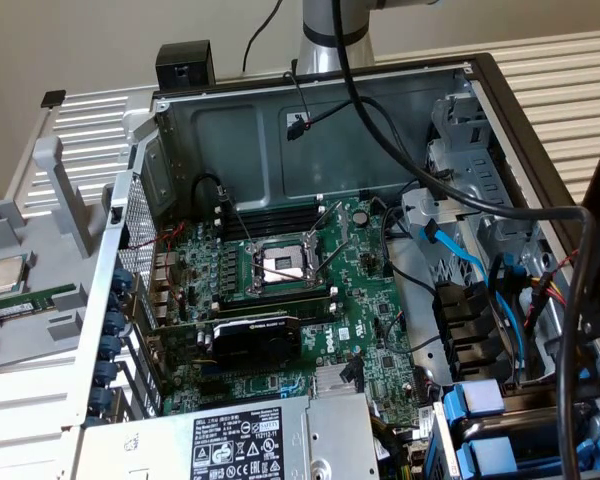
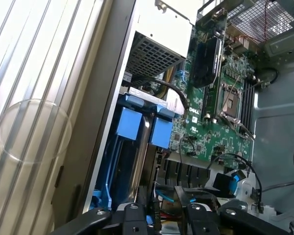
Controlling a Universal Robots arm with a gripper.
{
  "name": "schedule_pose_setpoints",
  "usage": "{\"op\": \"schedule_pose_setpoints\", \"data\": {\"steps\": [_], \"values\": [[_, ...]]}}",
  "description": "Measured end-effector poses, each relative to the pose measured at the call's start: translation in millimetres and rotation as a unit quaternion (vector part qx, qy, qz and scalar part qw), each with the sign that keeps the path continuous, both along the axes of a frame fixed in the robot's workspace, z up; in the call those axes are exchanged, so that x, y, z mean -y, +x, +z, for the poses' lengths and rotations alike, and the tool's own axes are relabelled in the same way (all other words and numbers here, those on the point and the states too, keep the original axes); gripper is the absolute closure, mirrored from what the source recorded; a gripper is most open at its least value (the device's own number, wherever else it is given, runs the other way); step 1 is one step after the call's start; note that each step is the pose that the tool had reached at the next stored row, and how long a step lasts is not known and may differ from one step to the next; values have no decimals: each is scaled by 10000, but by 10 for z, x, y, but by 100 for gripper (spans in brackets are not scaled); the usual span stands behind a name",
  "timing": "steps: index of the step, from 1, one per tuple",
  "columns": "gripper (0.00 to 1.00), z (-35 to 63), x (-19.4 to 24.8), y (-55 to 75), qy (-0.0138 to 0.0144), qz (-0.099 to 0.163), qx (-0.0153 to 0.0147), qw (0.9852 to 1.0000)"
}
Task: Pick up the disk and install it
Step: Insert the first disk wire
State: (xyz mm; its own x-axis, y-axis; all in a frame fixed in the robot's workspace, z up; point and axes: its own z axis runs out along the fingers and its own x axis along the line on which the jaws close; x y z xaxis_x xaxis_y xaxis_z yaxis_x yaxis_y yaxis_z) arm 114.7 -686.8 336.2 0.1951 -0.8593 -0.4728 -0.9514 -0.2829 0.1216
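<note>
A white slatted table [image 1: 40, 400] carries an open computer case [image 1: 310, 110] lying on its side, motherboard [image 1: 280, 280] facing up, with a plain beige wall [image 1: 90, 40] behind. On the exterior view's left, a grey fixture [image 1: 65, 190] holds a processor chip [image 1: 8, 275]. The disk [image 2: 129, 122], in its blue carrier, sits slotted in the drive cage at the case's corner, just beside a similar blue-framed drive [image 2: 161, 133]. The hand [image 2: 159, 218] hovers over that cage; whether it is apart or together, I cannot tell.
</note>
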Motion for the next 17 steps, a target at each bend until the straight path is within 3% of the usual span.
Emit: {"op": "schedule_pose_setpoints", "data": {"steps": [1, 2, 7, 12, 17], "values": [[62, 0, 0, -1, 0, 0, -15, 10000], [70, -1, 0, 1, 1, 0, -29, 10000], [70, -12, 3, 60, 6, 0, -104, 9999], [70, -52, 3, 65, 21, 0, -142, 9999], [70, -55, 3, 73, 70, 3, -177, 9998]]}}
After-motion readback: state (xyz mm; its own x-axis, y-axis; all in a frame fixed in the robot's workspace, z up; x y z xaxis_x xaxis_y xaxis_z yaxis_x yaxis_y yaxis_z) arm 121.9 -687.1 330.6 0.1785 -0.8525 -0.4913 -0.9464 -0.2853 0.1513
